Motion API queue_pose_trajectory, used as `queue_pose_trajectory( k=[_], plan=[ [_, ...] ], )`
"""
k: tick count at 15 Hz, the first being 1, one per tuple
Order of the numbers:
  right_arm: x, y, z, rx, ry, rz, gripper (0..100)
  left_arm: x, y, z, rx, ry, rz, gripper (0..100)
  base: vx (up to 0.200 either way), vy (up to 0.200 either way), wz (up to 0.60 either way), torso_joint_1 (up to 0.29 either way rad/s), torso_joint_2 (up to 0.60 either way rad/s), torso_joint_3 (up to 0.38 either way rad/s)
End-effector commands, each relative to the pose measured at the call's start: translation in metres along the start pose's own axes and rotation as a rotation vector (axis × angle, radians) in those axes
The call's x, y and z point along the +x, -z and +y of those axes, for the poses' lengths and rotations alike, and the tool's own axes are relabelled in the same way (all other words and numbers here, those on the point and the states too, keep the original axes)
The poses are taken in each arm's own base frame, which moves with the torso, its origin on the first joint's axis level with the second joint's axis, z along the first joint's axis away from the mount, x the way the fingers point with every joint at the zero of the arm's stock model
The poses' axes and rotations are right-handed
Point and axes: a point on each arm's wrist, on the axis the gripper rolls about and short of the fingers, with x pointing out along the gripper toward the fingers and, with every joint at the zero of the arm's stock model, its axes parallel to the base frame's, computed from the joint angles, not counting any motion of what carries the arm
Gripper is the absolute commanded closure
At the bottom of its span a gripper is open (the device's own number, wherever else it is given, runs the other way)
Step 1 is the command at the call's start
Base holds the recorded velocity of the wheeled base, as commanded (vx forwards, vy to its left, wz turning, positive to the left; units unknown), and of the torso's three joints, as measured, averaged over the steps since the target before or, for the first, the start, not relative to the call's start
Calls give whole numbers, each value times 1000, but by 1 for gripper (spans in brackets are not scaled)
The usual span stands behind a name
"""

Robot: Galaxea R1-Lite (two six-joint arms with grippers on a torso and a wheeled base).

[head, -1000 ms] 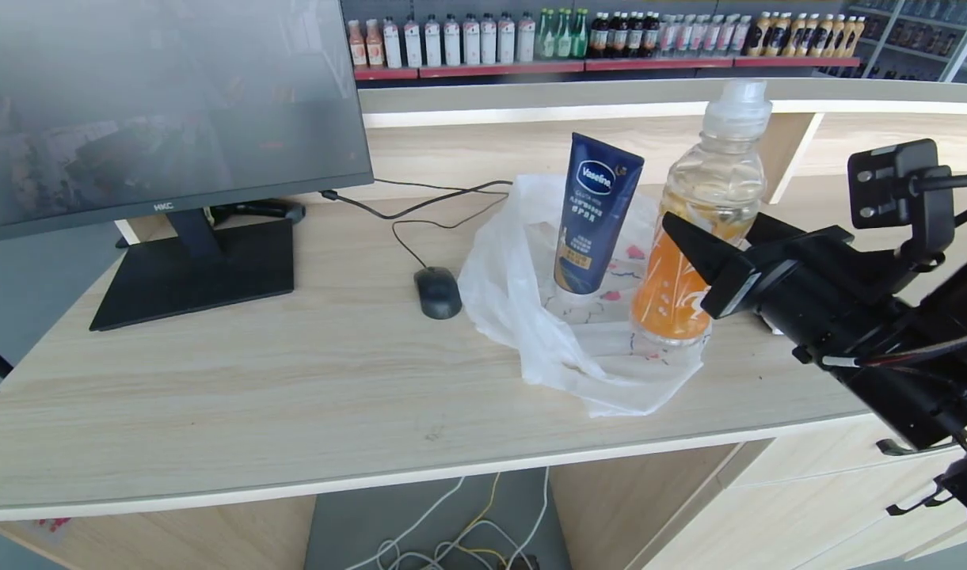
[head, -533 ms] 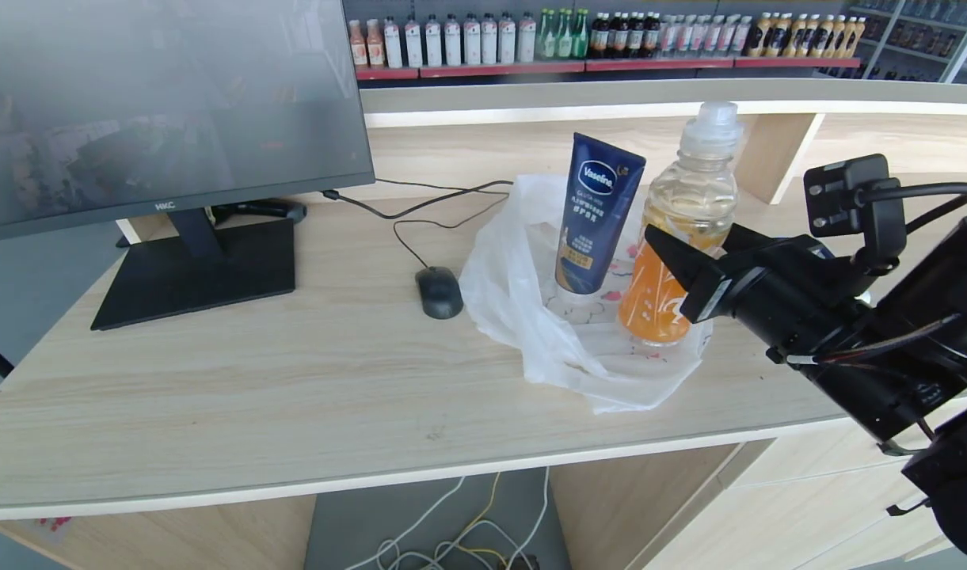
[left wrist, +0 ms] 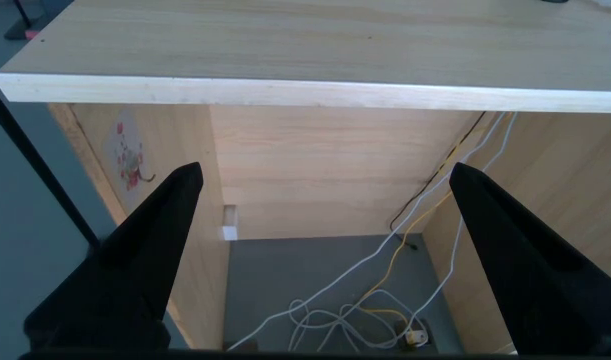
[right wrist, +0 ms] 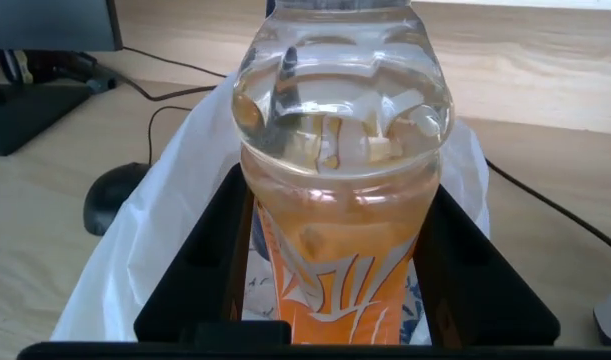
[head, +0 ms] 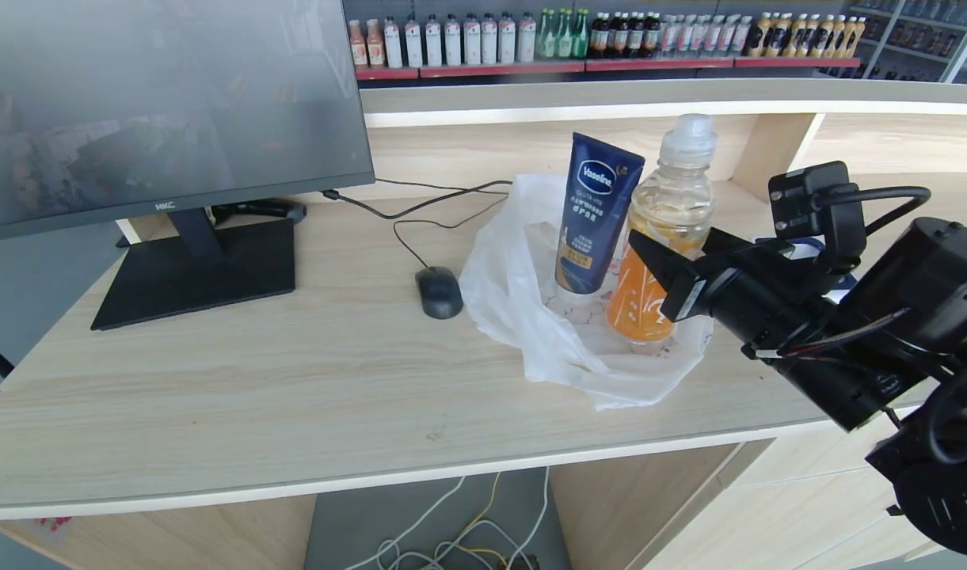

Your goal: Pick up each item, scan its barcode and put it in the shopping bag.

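"Two items stand at the shopping bag: the blue tube, cap down, and the orange-labelled bottle just beside it," says the first observer. "Which step is this?"

"The bagging one, by the look of it," says the second. "The right tool is clamped on the bottle, one finger on each side of the label, around the middle of the body. The bottle is upright, and its base is down at the bag's white film, which lies spread open on the bench. Whether the base bears its full weight or hangs just above the film cannot be told."

"And the scan?"

"Whether the barcode has been read cannot be judged from here. From how things lie, the bottle is about where it is meant to end up."

"What does the next move call for, then?"

"Likely a release. The fingers would part just enough to clear the label. Then the tool would draw back level, away from the tube, so neither item is knocked over. A tall bottle on loose film could tip if a finger drags."

"The other arm?"

"The left tool hangs at the bench's front edge, fingers wide apart, holding nothing, well apart from the bag."
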Motion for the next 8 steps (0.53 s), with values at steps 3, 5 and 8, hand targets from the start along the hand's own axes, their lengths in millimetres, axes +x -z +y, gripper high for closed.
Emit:
queue_pose_trajectory(
  k=[3, 5, 8],
  plan=[
    [0, 4, 1, -2, -1, 16, 100, 0, 0, 0, 0, 0, 0, 0, 0, 0, 0, 0, 0, 0],
    [-1, 6, 1, -4, -2, 22, 100, 0, 0, 0, 0, 0, 0, 0, 0, 0, 0, 0, 0, 0],
    [-4, 9, 2, -5, -7, 38, 100, 0, 0, 0, 0, 0, 0, 0, 0, 0, 0, 0, 0, 0]
  ],
)
